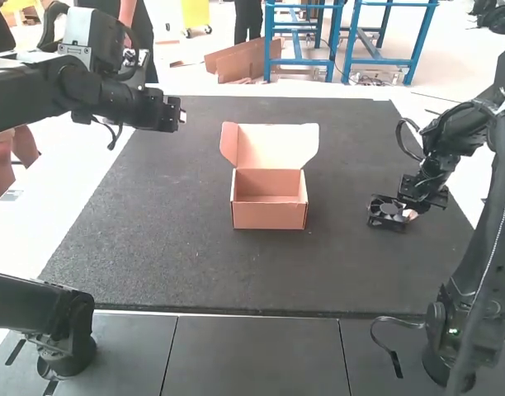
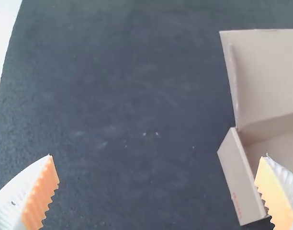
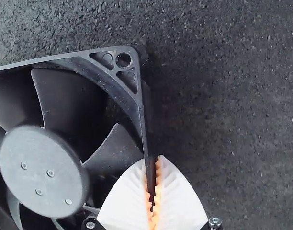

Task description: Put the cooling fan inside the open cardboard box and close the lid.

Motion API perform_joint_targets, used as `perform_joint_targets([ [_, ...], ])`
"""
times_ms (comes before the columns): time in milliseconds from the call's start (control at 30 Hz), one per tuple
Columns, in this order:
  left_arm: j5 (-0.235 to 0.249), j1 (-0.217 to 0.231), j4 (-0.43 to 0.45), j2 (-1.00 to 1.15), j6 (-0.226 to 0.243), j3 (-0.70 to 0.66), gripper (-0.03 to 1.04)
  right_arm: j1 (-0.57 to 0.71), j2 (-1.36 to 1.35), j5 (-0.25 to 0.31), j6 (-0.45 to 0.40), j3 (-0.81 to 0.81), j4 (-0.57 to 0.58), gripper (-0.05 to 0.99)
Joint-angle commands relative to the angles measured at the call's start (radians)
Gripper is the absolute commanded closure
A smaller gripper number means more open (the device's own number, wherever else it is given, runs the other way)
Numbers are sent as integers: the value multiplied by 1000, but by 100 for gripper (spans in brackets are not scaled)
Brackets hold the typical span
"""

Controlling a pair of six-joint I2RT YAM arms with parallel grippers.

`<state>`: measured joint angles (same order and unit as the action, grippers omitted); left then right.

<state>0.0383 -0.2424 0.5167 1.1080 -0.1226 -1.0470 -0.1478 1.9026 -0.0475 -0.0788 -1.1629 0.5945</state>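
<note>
A black square cooling fan [image 1: 388,213] lies on the dark mat right of the box. My right gripper [image 1: 412,214] is down at the fan's right side, shut on the thin wall of its frame [image 3: 144,129]; the white ribbed fingers [image 3: 177,196] pinch that edge. The open cardboard box [image 1: 269,198] stands in the middle of the mat, its lid [image 1: 271,146] raised at the back. My left gripper [image 1: 176,115] hovers left of and behind the box, open, its orange pads [image 2: 39,194] wide apart over bare mat, with the box's corner [image 2: 242,177] near one finger.
The black mat [image 1: 153,231] covers most of the table, with white tabletop [image 1: 46,190] to its left. The right arm's cable loops above the fan.
</note>
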Motion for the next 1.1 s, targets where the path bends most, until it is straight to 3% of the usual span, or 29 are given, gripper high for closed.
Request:
perform_joint_targets([
  [0, 25, 3, -10, -10, 17, 2, 4, -13, -123, -35, 16, 3, 22, 95],
  [400, 51, 3, -18, -42, 49, 56, 4, -6, -442, -127, -1, -17, 97, 95],
  [667, 72, 3, -18, -88, 70, 104, 4, 16, -562, -180, -1, -119, 261, 94],
  [1067, 104, 15, 3, -166, 75, 174, 4, 286, -576, -175, -130, -294, 346, 94],
])
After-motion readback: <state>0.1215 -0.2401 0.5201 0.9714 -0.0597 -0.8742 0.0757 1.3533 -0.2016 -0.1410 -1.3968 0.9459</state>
